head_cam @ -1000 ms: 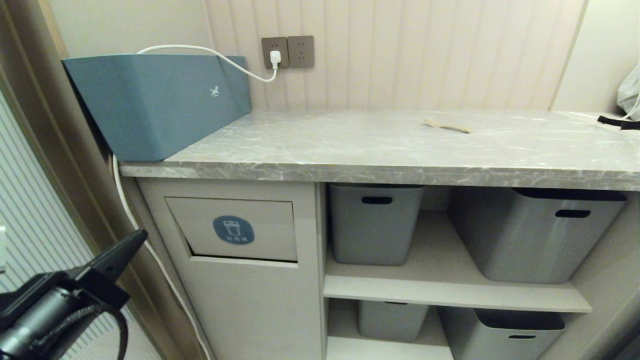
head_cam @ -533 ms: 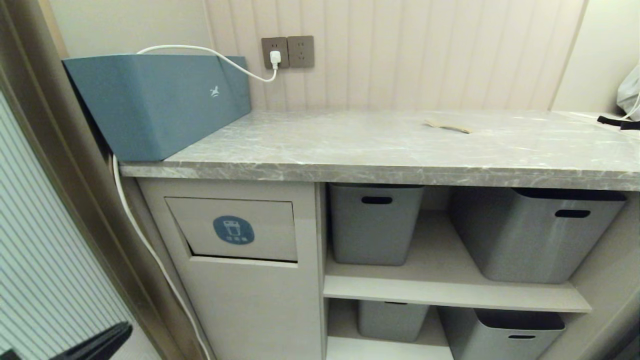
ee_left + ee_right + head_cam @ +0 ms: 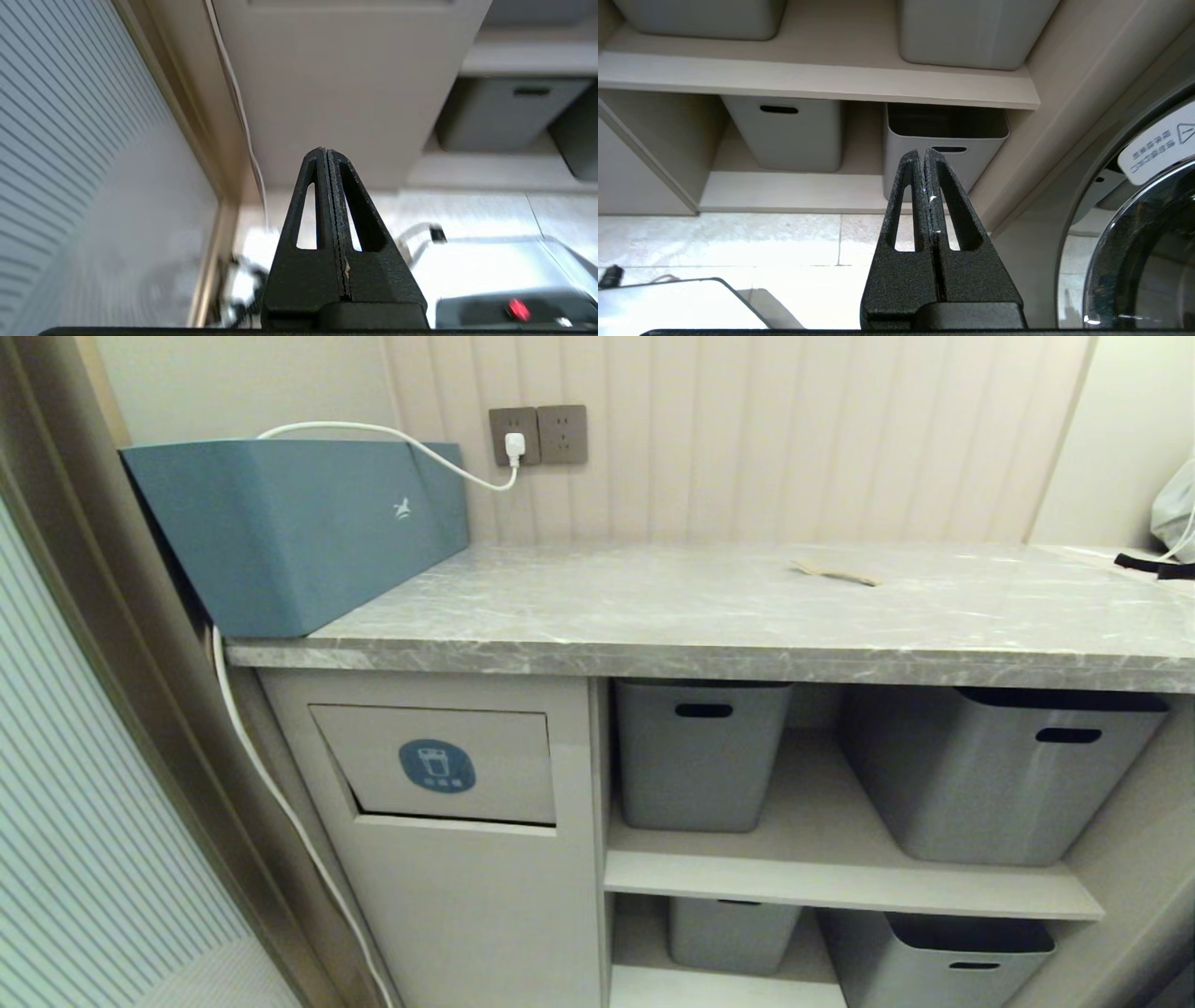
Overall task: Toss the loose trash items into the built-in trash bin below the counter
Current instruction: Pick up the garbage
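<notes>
Down low, I've got both grippers pinched closed and empty — left gripper [image 3: 328,156] near the cabinet base, right gripper [image 3: 923,156] before the lower grey tubs [image 3: 945,135]. Further up, the built-in trash bin [image 3: 434,765] has its flap nearly flush; beyond, one brown scrap [image 3: 834,571] lies flat on the counter [image 3: 653,616], long axis left-right.

You face a cream panelled wall [image 3: 747,439] with a double socket [image 3: 538,433], one white plug in it. To your left runs a ribbed white panel [image 3: 75,821]; pale floor tiles [image 3: 784,238] gleam under warm light.
</notes>
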Controlling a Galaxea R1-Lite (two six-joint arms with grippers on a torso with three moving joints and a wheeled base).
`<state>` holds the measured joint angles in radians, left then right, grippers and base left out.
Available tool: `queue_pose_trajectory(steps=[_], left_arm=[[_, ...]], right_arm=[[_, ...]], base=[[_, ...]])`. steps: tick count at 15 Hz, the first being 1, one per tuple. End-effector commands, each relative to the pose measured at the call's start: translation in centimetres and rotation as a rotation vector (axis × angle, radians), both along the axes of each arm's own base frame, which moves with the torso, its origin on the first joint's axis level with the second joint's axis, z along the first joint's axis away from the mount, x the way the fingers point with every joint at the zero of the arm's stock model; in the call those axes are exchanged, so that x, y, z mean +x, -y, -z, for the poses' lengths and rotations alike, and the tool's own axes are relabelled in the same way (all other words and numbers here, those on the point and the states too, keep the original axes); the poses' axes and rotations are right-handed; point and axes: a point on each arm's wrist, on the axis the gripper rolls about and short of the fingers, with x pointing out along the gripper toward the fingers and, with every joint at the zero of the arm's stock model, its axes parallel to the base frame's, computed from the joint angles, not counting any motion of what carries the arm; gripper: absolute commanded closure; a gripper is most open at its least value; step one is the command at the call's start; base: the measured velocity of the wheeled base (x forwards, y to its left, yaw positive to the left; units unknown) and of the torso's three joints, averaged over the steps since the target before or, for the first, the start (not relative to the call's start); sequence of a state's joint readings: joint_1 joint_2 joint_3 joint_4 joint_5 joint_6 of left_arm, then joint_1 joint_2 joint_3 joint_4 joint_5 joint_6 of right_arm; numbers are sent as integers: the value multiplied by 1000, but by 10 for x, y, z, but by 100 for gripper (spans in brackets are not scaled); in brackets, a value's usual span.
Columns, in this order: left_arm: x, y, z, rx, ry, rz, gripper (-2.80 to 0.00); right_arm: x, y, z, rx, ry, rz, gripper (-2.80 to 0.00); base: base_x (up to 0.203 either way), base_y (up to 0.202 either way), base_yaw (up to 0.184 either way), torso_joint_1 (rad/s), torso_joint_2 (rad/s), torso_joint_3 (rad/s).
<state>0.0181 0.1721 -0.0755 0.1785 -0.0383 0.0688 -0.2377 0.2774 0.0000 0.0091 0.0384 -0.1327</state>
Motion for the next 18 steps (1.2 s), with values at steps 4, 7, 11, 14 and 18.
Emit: queue_pose_trajectory(steps=[4,7,11,14,18], left_arm=[[-7,0,6,27,287,17,0],[-7,-1,7,27,277,9,0],[-7,-1,7,31,277,8,0],[-7,-1,7,29,277,6,0],[-7,-1,7,31,277,6,0]], right_arm=[[0,0,0,3,-1,7,0],[0,0,0,11,2,11,0],[0,0,0,14,3,12,0],[0,0,0,16,2,14,0],[0,0,0,31,6,21,0]], base=[[0,0,0,0,0,0],[0,0,0,0,0,0],[0,0,0,0,0,0],[0,0,0,0,0,0],[-176,0,1,3,-1,3]])
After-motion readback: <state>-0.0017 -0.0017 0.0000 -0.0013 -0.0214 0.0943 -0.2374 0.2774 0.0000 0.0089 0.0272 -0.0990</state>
